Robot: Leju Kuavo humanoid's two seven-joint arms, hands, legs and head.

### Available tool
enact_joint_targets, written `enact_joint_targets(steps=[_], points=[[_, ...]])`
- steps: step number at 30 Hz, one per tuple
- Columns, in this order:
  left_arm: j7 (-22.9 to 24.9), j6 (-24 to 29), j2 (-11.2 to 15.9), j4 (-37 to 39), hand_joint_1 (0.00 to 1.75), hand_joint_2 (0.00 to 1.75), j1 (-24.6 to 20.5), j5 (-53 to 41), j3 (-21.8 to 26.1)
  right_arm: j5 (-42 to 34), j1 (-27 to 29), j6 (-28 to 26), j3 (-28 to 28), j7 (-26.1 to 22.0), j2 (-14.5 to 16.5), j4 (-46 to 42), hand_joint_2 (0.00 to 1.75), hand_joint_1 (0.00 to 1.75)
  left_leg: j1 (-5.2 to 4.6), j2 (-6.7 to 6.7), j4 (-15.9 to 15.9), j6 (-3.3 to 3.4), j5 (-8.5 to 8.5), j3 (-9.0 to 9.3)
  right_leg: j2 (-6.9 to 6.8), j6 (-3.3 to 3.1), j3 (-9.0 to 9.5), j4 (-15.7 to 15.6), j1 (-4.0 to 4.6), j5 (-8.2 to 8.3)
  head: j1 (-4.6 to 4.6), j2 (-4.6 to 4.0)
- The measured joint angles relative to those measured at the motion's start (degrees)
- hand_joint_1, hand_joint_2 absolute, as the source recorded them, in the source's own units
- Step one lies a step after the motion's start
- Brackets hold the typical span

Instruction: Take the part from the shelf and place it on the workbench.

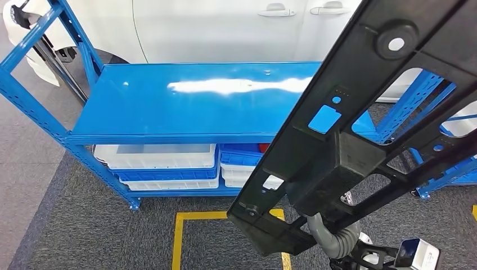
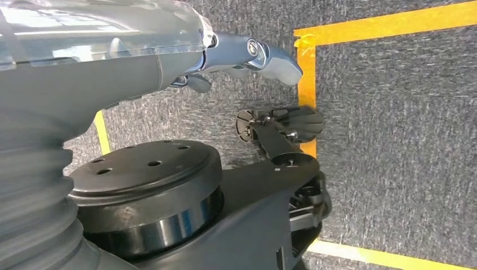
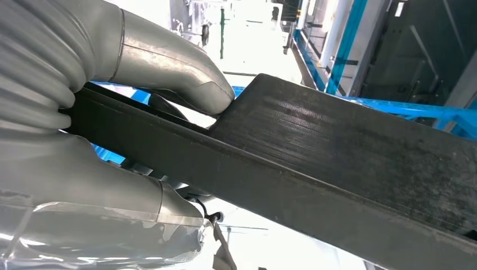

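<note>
The part (image 1: 337, 163) is a long black plastic frame with cut-outs. It runs slantwise across the right of the head view, from the top right corner down to the lower middle, in front of the blue rack (image 1: 191, 98). My right hand (image 3: 67, 163) grips its edge (image 3: 337, 163), thumb (image 3: 174, 79) on one face and the rest of the hand on the other. In the head view only the grey ribbed right wrist (image 1: 333, 239) shows below the part. My left hand (image 2: 247, 56) hangs beside my body over the carpet and holds nothing.
The blue rack's top shelf is bare and glossy. White and blue bins (image 1: 157, 157) sit on its lower level. A white car (image 1: 225, 28) stands behind it. Another blue rack (image 1: 444, 169) stands at the right. Yellow tape (image 1: 180, 236) marks the grey carpet.
</note>
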Motion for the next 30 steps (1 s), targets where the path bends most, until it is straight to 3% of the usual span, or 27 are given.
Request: enact_joint_targets(steps=[1, 4, 6, 8, 9, 10, 11, 12, 14, 16, 19, 20, 22, 24, 25, 26, 27, 28, 30], points=[[0.0, 0.0, 0.0, 0.0, 0.00, 1.75, 0.0, 0.0, 0.0, 0.0, 0.0, 0.0, 0.0, 0.1, 0.2, 0.0, 1.75, 1.71, -0.05, -0.02, 0.3, -0.32, 0.23, -0.30, 0.09, -0.44, 0.61, -1.3, 0.15, -0.33, -0.01, 0.00], [0.0, 0.0, 0.0, 0.0, 0.00, 1.75, 0.0, 0.0, 0.1, 0.0, 0.0, 0.0, 0.0, 0.1, 0.6, 0.0, 1.75, 1.71, 0.00, -0.12, 0.5, -1.48, 0.75, -0.94, 0.10, -1.88, -0.26, -1.5, 0.27, 0.58, 0.00, 0.00], [0.0, 0.0, 0.0, 0.0, 0.00, 1.75, 0.1, 0.0, 0.1, 0.0, 0.0, 0.0, 0.0, 0.1, 0.9, 0.0, 1.75, 1.71, 0.23, -0.21, 3.4, -2.21, -2.28, -2.32, -0.05, -2.65, -1.32, -1.8, 0.12, 1.70, 0.00, 0.00], [0.0, 0.0, 0.0, 0.0, 0.00, 1.75, 0.1, 0.0, 0.1, 0.0, 0.0, 0.0, -0.1, 0.1, 1.1, 0.0, 1.75, 1.71, 0.49, -0.21, 10.3, -2.77, -7.65, -4.57, -0.12, -2.98, -2.62, -1.7, 0.18, 2.74, 0.00, 0.00], [0.0, 0.0, 0.0, 0.0, 0.00, 1.75, 0.1, 0.0, 0.1, 0.0, 0.0, 0.0, -0.1, 0.1, 1.2, 0.0, 1.75, 1.71, 0.57, -0.21, 13.9, -2.93, -9.48, -5.40, -0.15, -3.01, -3.29, -1.7, 0.27, 3.22, 0.01, 0.00], [0.0, 0.0, 0.0, 0.0, 0.00, 1.75, 0.1, 0.0, 0.1, 0.0, 0.0, 0.0, -0.1, 0.1, 1.3, 0.0, 1.75, 1.71, 0.58, -0.21, 16.1, -2.98, -10.19, -5.55, -0.17, -3.02, -3.95, -1.6, 0.37, 3.69, 0.01, 0.00], [0.0, 0.0, 0.0, 0.0, 0.00, 1.75, 0.1, 0.0, 0.1, 0.0, 0.0, 0.0, -0.1, 0.2, 1.3, 0.0, 1.75, 1.71, 0.57, -0.22, 16.3, -2.88, -9.77, -4.65, -0.18, -3.01, -4.59, -1.5, 0.48, 4.15, 0.01, -0.01], [0.0, 0.0, 0.0, 0.0, 0.00, 1.75, 0.1, 0.0, 0.1, 0.0, 0.0, 0.0, -0.1, 0.2, 1.4, 0.0, 1.75, 1.71, 0.53, -0.23, 14.1, -2.62, -8.48, -2.58, -0.17, -2.99, -5.17, -1.5, 0.61, 4.60, 0.01, -0.01], [0.0, 0.1, 0.0, 0.0, 0.00, 1.75, 0.0, 0.0, 0.1, 0.0, 0.0, 0.0, -0.1, 0.2, 1.4, 0.0, 1.75, 1.71, 0.24, -0.28, 5.3, -1.56, -6.34, 3.64, -0.11, -2.84, -6.05, -1.4, 0.84, 5.46, 0.01, -0.01], [0.0, 0.1, 0.1, 0.0, 0.00, 1.75, -0.2, 0.0, 0.1, 0.0, 0.0, 0.0, -0.1, 0.3, 1.5, 0.0, 1.75, 1.71, -0.22, -0.29, -0.8, -0.80, -5.73, 7.34, -0.15, -2.30, -6.34, -1.6, 0.70, 6.29, 0.01, 0.00], [0.0, 0.1, 0.2, 0.0, 0.00, 1.75, -0.1, -0.1, 0.1, -0.1, 0.0, 0.0, -0.1, 0.3, 1.8, 0.0, 1.75, 1.71, -0.57, -0.19, -2.4, -0.07, -4.58, 7.21, -0.21, -1.17, -6.40, -2.2, 0.36, 7.36, 0.00, 0.00], [0.0, 0.1, 0.2, 0.0, 0.00, 1.75, -0.1, -0.1, 0.1, -0.3, 0.0, 0.0, -0.1, 0.3, 1.8, 0.0, 1.75, 1.71, -0.44, -0.09, -2.9, 0.28, -3.90, 7.00, -0.18, -0.88, -6.70, -1.9, 0.40, 6.81, 0.00, 0.00], [0.0, 0.1, 0.2, 0.0, 0.00, 1.75, -0.2, -0.2, 0.2, -0.4, 0.0, 0.0, -0.4, 0.4, 1.9, 0.0, 1.75, 1.71, -0.08, 0.12, -3.6, 0.86, -2.43, 6.17, -0.10, -0.45, -8.21, 2.0, 0.38, 2.83, 0.01, -0.01], [0.0, 0.1, 0.2, 0.0, 0.00, 1.75, -0.1, -0.2, 0.2, -0.5, 0.1, 0.0, -0.7, 0.7, 1.9, 0.0, 1.75, 1.71, -0.14, 0.16, -3.4, 1.07, -1.45, 4.72, -0.05, -0.07, -10.46, 9.4, 0.25, -2.36, 0.01, -0.01], [0.0, 0.1, 0.2, 0.0, 0.00, 1.75, -0.1, -0.2, 0.3, -0.5, 0.1, 0.0, -0.8, 0.9, 1.9, 0.0, 1.75, 1.71, -0.15, 0.18, -3.2, 1.01, -1.02, 3.92, -0.05, 0.12, -11.06, 12.5, 0.20, -3.62, 0.01, 0.00], [0.0, 0.1, 0.2, 0.0, 0.00, 1.75, 0.0, -0.3, 0.5, -0.5, 0.1, 0.1, -0.8, 1.0, 2.0, 0.0, 1.75, 1.71, -0.15, 0.19, -2.9, 0.94, -0.64, 3.14, -0.07, 0.26, -10.79, 13.8, 0.16, -3.64, 0.01, 0.00], [0.0, 0.1, 0.2, 0.0, 0.00, 1.75, 0.0, -0.4, 0.6, -0.5, 0.1, 0.1, -0.9, 1.0, 2.0, 0.0, 1.75, 1.71, -0.13, 0.20, -2.6, 0.84, -0.32, 2.39, -0.08, 0.33, -9.33, 12.7, 0.12, -2.59, 0.01, 0.00], [0.0, 0.1, 0.1, 0.0, 0.00, 1.75, 0.1, -0.5, 0.8, -0.5, 0.1, 0.1, -0.9, 1.0, 2.0, 0.0, 1.75, 1.71, -0.11, 0.20, -2.2, 0.73, -0.07, 1.72, -0.09, 0.31, -6.86, 9.6, 0.08, -1.05, 0.01, 0.00], [0.1, 0.0, 0.1, 0.0, 0.00, 1.75, 0.1, -0.7, 0.9, -0.5, 0.1, 0.1, -1.0, 1.0, 2.2, 0.0, 1.75, 1.71, -0.14, 0.19, -1.4, 0.41, 0.30, 0.68, -0.09, -0.11, -1.38, 1.3, 0.22, 0.59, 0.00, 0.00]])
